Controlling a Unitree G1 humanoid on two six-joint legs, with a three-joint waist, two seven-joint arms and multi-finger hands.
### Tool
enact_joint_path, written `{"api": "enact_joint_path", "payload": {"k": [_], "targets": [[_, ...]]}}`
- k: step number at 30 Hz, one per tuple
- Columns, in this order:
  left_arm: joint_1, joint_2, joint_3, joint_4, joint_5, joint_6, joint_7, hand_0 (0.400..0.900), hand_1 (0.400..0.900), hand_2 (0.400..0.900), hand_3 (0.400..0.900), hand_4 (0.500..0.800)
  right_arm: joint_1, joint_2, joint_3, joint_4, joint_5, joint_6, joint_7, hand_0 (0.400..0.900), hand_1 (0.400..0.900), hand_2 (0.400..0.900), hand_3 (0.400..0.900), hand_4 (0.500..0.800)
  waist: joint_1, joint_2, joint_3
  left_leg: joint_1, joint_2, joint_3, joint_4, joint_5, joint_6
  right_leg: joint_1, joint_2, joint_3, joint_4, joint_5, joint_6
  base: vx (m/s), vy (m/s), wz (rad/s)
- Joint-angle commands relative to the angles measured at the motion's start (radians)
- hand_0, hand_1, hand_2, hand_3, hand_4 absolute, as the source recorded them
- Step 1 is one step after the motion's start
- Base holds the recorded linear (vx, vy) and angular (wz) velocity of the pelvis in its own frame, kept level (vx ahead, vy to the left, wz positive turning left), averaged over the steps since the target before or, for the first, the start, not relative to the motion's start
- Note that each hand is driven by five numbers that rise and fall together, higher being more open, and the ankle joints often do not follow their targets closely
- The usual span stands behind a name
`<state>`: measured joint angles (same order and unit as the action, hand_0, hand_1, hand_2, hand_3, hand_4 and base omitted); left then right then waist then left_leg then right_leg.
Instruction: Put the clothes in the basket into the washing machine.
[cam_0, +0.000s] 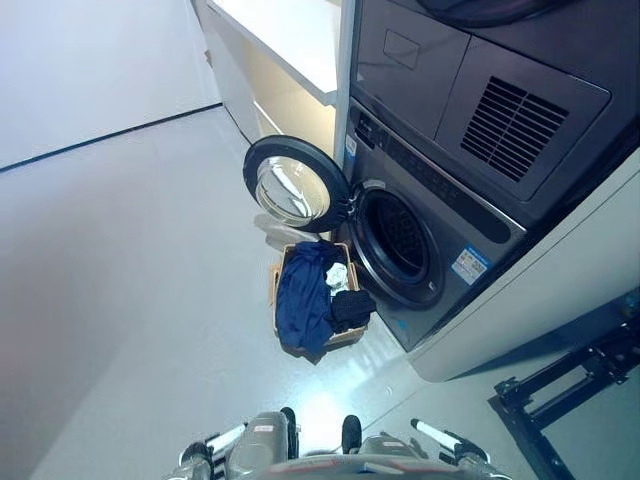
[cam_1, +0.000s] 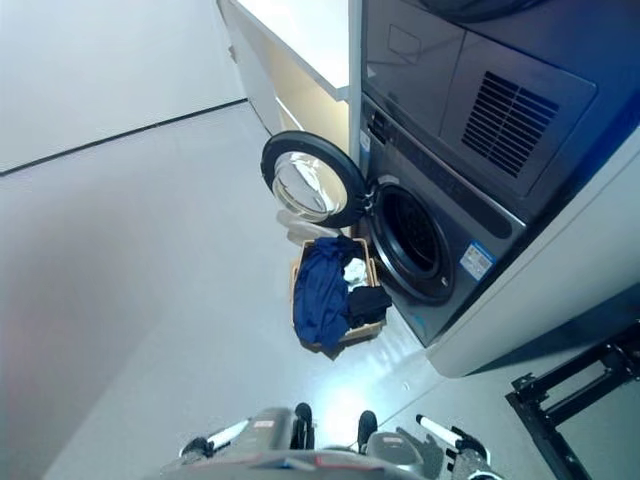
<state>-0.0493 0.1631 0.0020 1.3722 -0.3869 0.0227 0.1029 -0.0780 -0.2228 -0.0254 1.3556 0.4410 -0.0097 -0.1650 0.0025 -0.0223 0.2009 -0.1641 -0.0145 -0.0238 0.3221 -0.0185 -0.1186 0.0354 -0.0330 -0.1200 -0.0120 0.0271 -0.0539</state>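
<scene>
1. Standing off from the load — both hands sit at the bottom edge of the view, well short of the basket (cam_0: 345, 335) and touching nothing. The left hand (cam_0: 215, 445) and the right hand (cam_0: 448, 443) show only in part; whether their fingers are spread or curled cannot be told.
2. The basket rests on the floor (cam_0: 130, 300), ahead of and between the two hands, just beside the front of the washing machine (cam_0: 440, 215).
3. The clothes remain in the basket: a blue garment (cam_0: 303, 298) draped over its left rim, a white piece (cam_0: 337, 278) and a black piece (cam_0: 352, 308) on the side nearer the machine.
4. The door (cam_0: 292, 184) is swung fully open to the left, and the drum opening (cam_0: 397, 238) is dark and unobstructed.
5. Step in hand, by judgement: approach — no garment has yet been lifted.
6. The next move calls for closing on the basket, lowering one hand onto the topmost garment, and gathering enough cloth for a secure grip before carrying it up and right to the drum.
</scene>
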Motion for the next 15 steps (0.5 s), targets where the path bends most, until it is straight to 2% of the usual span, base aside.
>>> {"api": "enact_joint_path", "payload": {"k": [1, 2, 3, 5, 8, 9, 13, 15], "targets": [[0.026, 0.018, 0.019, -0.003, -0.017, -0.017, 0.028, 0.900, 0.900, 0.900, 0.900, 0.800, 0.008, -0.037, -0.014, -0.023, -0.010, -0.019, -0.016, 0.900, 0.900, 0.900, 0.900, 0.800, 0.009, 0.006, -0.011, -0.040, -0.026, -0.001, -0.151, 0.060, 0.071, 0.118, 0.047, 0.018, 0.047, -0.215, 0.066, 0.28, 0.120, -0.11], [0.035, 0.015, 0.021, 0.000, -0.017, -0.018, 0.034, 0.900, 0.900, 0.900, 0.900, 0.800, 0.009, -0.038, -0.014, -0.023, -0.014, -0.021, -0.020, 0.900, 0.900, 0.900, 0.900, 0.800, 0.012, 0.009, -0.018, -0.046, -0.015, -0.012, -0.263, 0.099, 0.065, 0.143, 0.054, 0.021, 0.028, -0.223, 0.071, 0.28, 0.121, -0.11], [0.035, 0.015, 0.021, 0.000, -0.017, -0.018, 0.034, 0.900, 0.900, 0.900, 0.900, 0.800, 0.009, -0.038, -0.014, -0.023, -0.014, -0.021, -0.020, 0.900, 0.900, 0.900, 0.900, 0.800, 0.013, 0.008, -0.018, -0.040, -0.016, -0.011, -0.273, 0.104, 0.065, 0.146, 0.052, 0.022, 0.026, -0.222, 0.072, 0.28, 0.139, -0.10], [0.044, 0.016, 0.025, 0.003, -0.018, -0.022, 0.040, 0.900, 0.900, 0.900, 0.900, 0.800, 0.009, -0.039, -0.014, -0.022, -0.017, -0.024, -0.021, 0.900, 0.900, 0.900, 0.900, 0.800, 0.013, 0.005, -0.029, -0.062, 0.006, -0.005, -0.367, 0.129, 0.047, 0.174, 0.050, 0.033, 0.009, -0.236, 0.081, 0.30, 0.192, -0.13], [0.050, 0.025, 0.032, 0.010, -0.019, -0.023, 0.040, 0.900, 0.900, 0.900, 0.900, 0.800, 0.008, -0.036, -0.015, -0.015, -0.024, -0.024, -0.015, 0.900, 0.900, 0.900, 0.900, 0.800, 0.036, -0.010, -0.048, -0.058, 0.023, 0.014, -0.362, 0.166, 0.041, 0.217, 0.030, 0.055, -0.016, -0.242, 0.099, 0.42, 0.309, -0.31], [0.050, 0.033, 0.035, 0.013, -0.016, -0.018, 0.037, 0.900, 0.900, 0.900, 0.900, 0.800, 0.005, -0.033, -0.015, -0.012, -0.025, -0.019, -0.013, 0.900, 0.900, 0.900, 0.900, 0.800, 0.042, -0.018, -0.059, -0.053, 0.020, 0.015, -0.355, 0.166, 0.054, 0.216, 0.017, 0.059, -0.014, -0.242, 0.106, 0.44, 0.382, -0.29], [0.039, 0.068, 0.031, 0.013, 0.011, -0.016, 0.031, 0.900, 0.900, 0.900, 0.900, 0.800, 0.003, -0.005, -0.013, -0.013, -0.023, -0.018, -0.004, 0.900, 0.900, 0.900, 0.900, 0.800, 0.050, -0.072, -0.089, -0.082, -0.005, 0.042, -0.241, 0.093, 0.103, 0.164, -0.038, 0.072, 0.073, -0.235, 0.146, 0.38, 0.376, -0.19], [0.024, 0.086, 0.025, 0.002, 0.023, -0.012, 0.023, 0.900, 0.900, 0.900, 0.900, 0.800, -0.003, 0.006, -0.003, -0.030, -0.020, -0.021, 0.001, 0.900, 0.900, 0.900, 0.900, 0.800, 0.054, -0.089, -0.090, -0.074, -0.014, 0.046, -0.224, 0.054, 0.128, 0.103, -0.054, 0.075, 0.181, -0.190, 0.163, 0.29, 0.336, -0.05]]}}
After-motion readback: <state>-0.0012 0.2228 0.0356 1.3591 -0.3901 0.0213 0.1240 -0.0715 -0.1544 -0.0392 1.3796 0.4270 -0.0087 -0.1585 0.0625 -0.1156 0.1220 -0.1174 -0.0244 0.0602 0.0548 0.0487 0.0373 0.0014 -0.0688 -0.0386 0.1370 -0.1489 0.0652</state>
